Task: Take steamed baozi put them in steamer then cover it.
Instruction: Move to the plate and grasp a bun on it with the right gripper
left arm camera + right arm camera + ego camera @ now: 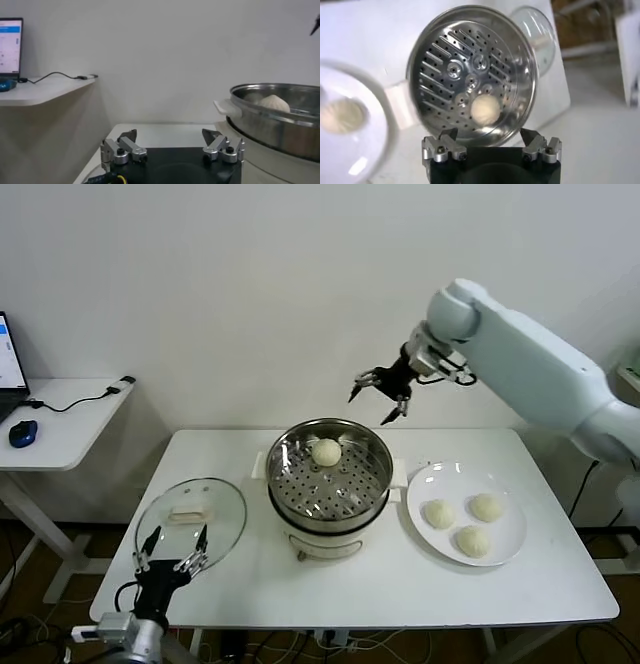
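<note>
So right gripper (378,395) hangs open, empty above steamer (329,469) w/ one baozi (326,451) in; left gripper (171,549) open, parked near cover (191,514).

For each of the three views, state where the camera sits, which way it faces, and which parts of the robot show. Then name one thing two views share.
Head: high, looking down at the table; both arms show.
Left wrist: low by the cover, looking level at the wall, steamer at the right edge; open left gripper.
Right wrist: above, looking down into the steamer; open right gripper.
Shared: one baozi.
</note>
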